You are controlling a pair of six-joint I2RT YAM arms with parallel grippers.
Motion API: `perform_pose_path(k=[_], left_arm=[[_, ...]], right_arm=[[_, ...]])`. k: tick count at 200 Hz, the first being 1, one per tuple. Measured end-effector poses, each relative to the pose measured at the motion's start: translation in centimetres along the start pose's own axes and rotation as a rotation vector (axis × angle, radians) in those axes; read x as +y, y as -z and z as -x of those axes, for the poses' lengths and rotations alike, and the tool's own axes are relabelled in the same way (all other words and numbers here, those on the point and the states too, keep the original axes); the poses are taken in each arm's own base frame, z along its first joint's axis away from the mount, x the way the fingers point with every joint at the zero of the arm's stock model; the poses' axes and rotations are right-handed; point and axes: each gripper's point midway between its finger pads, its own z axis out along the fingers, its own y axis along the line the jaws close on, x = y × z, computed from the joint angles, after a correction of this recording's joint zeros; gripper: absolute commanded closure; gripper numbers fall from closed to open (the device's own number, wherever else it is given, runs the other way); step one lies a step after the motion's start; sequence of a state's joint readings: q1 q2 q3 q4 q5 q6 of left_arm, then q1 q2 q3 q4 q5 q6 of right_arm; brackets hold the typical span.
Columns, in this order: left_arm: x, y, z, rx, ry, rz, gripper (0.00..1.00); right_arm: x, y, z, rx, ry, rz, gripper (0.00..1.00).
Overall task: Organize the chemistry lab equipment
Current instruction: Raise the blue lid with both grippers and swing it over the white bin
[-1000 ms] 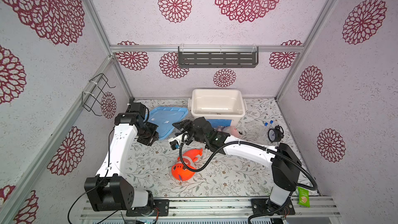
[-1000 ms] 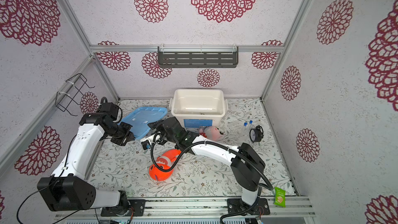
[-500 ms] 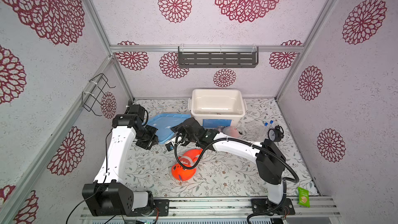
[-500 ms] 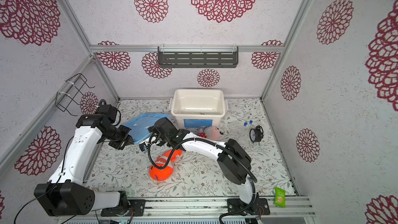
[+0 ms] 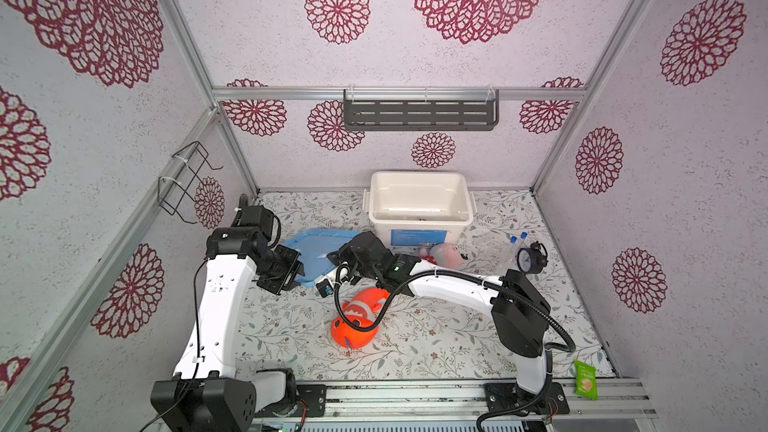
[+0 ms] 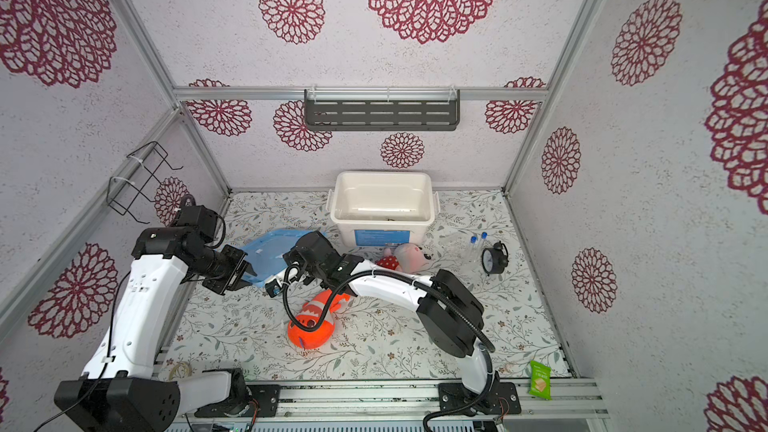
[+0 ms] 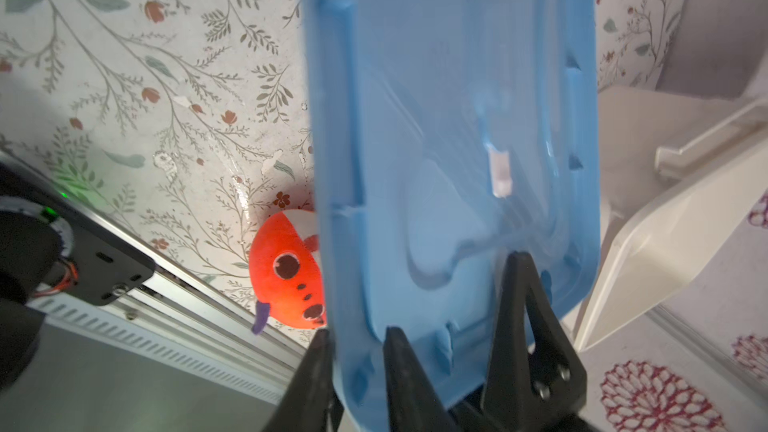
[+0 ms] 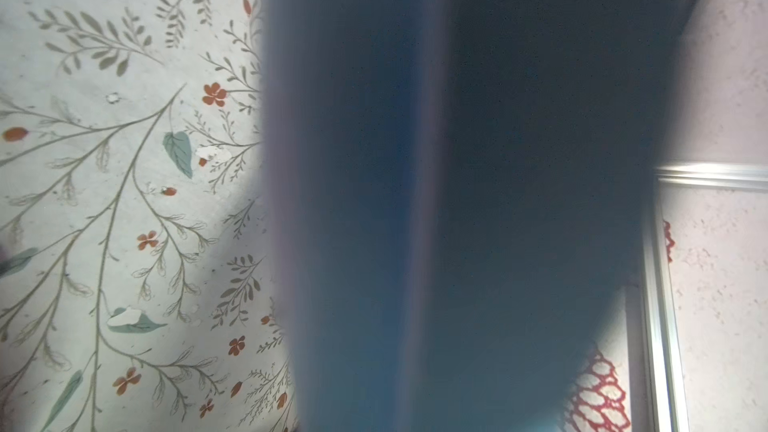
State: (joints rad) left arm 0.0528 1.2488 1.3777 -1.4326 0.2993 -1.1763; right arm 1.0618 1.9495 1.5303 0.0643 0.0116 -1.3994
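1. The fingers (image 7: pixel 528 326) of my left gripper (image 7: pixel 457 292) stand apart. The end of the blue plastic lid (image 7: pixel 449 118) sits in the gap between them. I cannot tell if they press on it.
2. My right gripper (image 5: pixel 326 285) is at the near edge of the same lid. Its wrist camera sees only a dark blue blur up close. I cannot tell if its fingers are apart or together.
3. In both top views the lid is just left of the white bin (image 5: pixel 419 174). My left gripper is at the lid's left end.
4. Two blue-capped tubes (image 5: pixel 514 248) are on the flowery mat (image 5: pixel 415 347), far to the right. They are just beside a black alarm clock (image 5: pixel 532 257) and well apart from both grippers.
5. Inside the bin I see a thin white rod (image 5: pixel 409 210). A small dark thing (image 5: pixel 420 218) lies next to it, too small for me to name.
6. A pink plush doll (image 5: pixel 446 255) lies in front of the bin.
7. An orange plush fish (image 5: pixel 359 322) lies in the middle of the mat, under my right arm's black cable.
8. A green packet (image 5: pixel 586 384) sits on the front rail, by the right corner.
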Motion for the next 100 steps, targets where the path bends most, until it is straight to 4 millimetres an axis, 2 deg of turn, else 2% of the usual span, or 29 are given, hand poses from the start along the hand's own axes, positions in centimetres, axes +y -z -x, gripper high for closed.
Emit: perform_pose_path(k=[20, 40, 60, 76, 100], left_arm=[[-0.1, 1.2, 0.3, -0.029, 0.022, -0.057, 0.41], [-0.2, 2.4, 0.7, -0.057, 0.052, -0.119, 0.38], [-0.1, 3.3, 1.4, -0.069, 0.084, -0.163, 0.34], [-0.1, 4.3, 2.8, -0.097, 0.114, -0.193, 0.29], [-0.6, 7.1, 4.9, -0.198, 0.108, -0.245, 0.21]], right_arm=[[2.3, -0.2, -0.2, 0.007, -0.003, 0.060, 0.85], [2.7, -0.1, -0.3, 0.011, -0.022, 0.070, 0.85], [2.3, 0.3, -0.1, 0.003, -0.083, 0.063, 0.84], [1.5, 1.0, 0.2, -0.011, -0.150, 0.047, 0.84], [-0.2, 2.9, 0.7, -0.047, -0.301, 0.013, 0.84]])
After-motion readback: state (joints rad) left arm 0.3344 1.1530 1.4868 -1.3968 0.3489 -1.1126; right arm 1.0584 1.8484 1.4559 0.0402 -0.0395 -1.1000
